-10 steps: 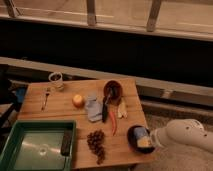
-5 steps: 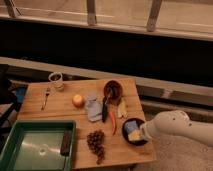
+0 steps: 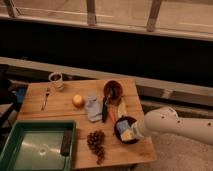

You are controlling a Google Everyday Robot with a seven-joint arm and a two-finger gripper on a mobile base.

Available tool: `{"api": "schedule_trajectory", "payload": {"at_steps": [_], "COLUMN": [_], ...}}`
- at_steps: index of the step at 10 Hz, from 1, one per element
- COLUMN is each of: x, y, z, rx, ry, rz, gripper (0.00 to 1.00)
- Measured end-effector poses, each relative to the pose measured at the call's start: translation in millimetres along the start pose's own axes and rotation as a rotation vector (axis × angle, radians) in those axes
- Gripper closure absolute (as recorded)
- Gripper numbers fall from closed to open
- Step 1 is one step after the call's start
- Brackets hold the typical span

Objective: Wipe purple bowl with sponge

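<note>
Gripper [image 3: 133, 133] sits in the purple bowl [image 3: 119, 125], clamped shut on the sponge [image 3: 126, 135]. The arm [image 3: 170, 122] hides its fingers and the bowl's right rim.

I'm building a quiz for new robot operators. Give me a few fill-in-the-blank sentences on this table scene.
The gripper, jaws shut on the sponge, reaches into the purple bowl from the picture's ____ side.
The grapes lie between the purple bowl and the ____ tray.
The round fruit beside the grey-blue cloth is an ____.
Missing words: right; green; apple.
</note>
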State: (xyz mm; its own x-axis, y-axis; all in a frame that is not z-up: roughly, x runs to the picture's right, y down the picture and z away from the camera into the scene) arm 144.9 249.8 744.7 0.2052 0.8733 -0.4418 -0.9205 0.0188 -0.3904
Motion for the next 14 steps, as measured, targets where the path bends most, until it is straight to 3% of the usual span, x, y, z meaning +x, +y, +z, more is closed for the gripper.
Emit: {"api": "schedule_trajectory", "payload": {"at_steps": [3,6,8,10,14], "x": [12,0,-18,-37,-30], "y": [-37,-54,-46,-19,-6], "z": [-24,-32,-28,-13,-13], "rx": [0.035,0.052,0.050,0.055,0.092], "ry": [-0.024,-0.032,-0.037,-0.023,-0.002], "rz": [0.059,0.050,0.023,-0.002,0.024], "gripper": [1.00,1.00,1.00,1.00,1.00]}}
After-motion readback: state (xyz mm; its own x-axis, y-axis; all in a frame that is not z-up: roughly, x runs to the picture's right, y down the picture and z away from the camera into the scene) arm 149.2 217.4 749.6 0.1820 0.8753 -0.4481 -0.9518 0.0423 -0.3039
